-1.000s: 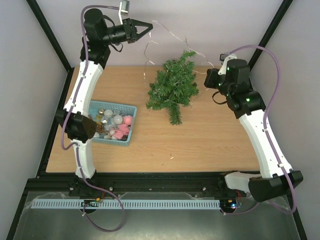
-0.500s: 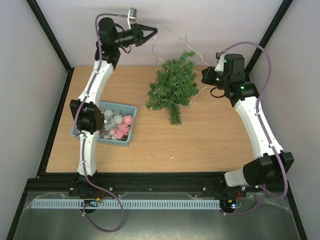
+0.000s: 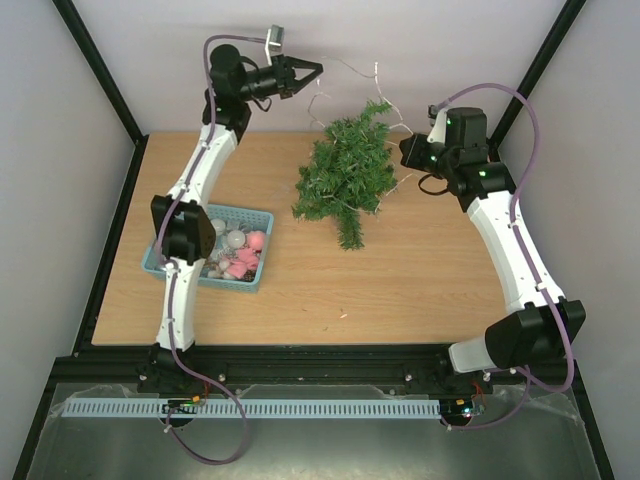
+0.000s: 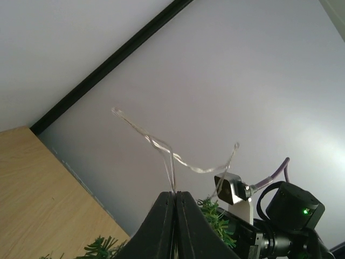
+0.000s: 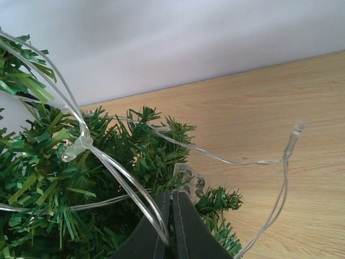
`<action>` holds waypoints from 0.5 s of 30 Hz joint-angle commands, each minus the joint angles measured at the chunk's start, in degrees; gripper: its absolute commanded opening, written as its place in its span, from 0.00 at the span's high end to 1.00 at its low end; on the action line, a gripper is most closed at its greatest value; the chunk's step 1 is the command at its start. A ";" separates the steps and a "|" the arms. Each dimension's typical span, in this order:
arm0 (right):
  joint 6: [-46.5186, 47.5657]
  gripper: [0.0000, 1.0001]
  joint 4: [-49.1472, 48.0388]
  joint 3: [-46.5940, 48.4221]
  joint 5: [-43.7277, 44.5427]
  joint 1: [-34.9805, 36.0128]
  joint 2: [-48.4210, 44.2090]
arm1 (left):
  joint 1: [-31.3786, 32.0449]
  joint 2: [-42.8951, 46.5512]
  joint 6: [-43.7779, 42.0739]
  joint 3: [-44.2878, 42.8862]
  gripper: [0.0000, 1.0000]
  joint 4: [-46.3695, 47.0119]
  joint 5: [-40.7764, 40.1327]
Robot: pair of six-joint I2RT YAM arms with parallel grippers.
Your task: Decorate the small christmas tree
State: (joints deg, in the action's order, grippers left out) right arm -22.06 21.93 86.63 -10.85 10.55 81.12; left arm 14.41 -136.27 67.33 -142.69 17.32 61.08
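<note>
Since the earlier frame, the left gripper (image 3: 316, 70) has travelled rightward along the far edge of the worktop (image 3: 400, 280) toward the small christmas tree (image 3: 345, 175). The right gripper (image 3: 405, 152) has shifted slightly toward the tree's right flank. The span of light string (image 5: 77, 147) between the two grippers is therefore shorter, and its slack loops above the treetop. This suggests the string is being gathered for draping, and most of it is not yet seated in the branches.

Left gripper: fingers together, clamped on the light string, raised over the far edge. Right gripper: fingers together, clamped on the same string just beside the branches.

The tree sits at the middle of the far edge. The teal basket (image 3: 262, 218) of ornaments sits near the left edge, well apart from it.
</note>
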 commanded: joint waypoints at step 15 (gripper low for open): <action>1.05 0.92 0.09 0.29 0.76 -0.15 -1.42 | 1.30 0.23 -8.81 1.75 0.98 -4.48 0.58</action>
State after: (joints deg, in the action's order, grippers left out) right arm -21.89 21.74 86.63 -10.85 10.55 81.03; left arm 18.55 -136.29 63.22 -142.61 16.60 62.02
